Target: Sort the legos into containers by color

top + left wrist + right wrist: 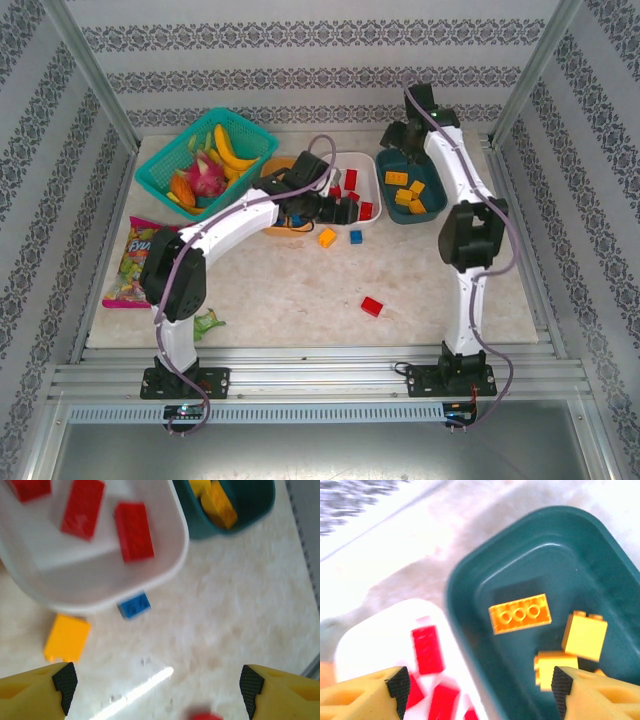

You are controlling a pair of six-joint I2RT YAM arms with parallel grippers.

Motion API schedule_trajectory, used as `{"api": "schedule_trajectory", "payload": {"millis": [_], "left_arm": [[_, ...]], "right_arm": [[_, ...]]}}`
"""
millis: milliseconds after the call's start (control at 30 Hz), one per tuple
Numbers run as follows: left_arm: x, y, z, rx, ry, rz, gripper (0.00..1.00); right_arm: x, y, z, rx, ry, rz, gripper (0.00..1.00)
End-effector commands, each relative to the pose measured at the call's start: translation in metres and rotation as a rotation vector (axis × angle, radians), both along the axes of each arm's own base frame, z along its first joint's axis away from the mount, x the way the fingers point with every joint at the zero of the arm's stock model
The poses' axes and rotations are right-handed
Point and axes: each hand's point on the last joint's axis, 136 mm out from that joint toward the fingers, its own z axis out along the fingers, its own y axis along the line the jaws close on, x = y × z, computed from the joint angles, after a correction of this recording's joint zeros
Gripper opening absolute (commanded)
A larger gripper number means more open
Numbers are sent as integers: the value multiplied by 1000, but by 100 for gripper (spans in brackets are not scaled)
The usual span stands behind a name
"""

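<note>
One at a time: with left claw (157, 682) wide and empty, centre over blue brick (134, 605) just ahead, then lower.

Top cam high, far back; wrist cams close, facing down — both share white tub (100, 587).

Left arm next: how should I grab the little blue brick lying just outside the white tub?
Come straight down on the blue brick and pinch its two short ends, probably. It lies flat with one long side close to the white tub wall, so a finger would hardly fit there; the ends are free.
</note>
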Motion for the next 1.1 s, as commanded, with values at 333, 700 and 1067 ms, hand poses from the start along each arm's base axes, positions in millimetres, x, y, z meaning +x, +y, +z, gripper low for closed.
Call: {"api": "schedule_trajectory", "payload": {"millis": [333,700,1067], "left_arm": [[-65,-8,-39,182,-47,-6,77],[-38,-48,-97,345,-33,315,76],[-1,-55,-140,425,-105,479,77]], "right_arm": [[-201,41,15,116,-115,145,74],[-310,27,-6,220,-96,154,73],[-340,22,9,265,-152,180,75]]}}
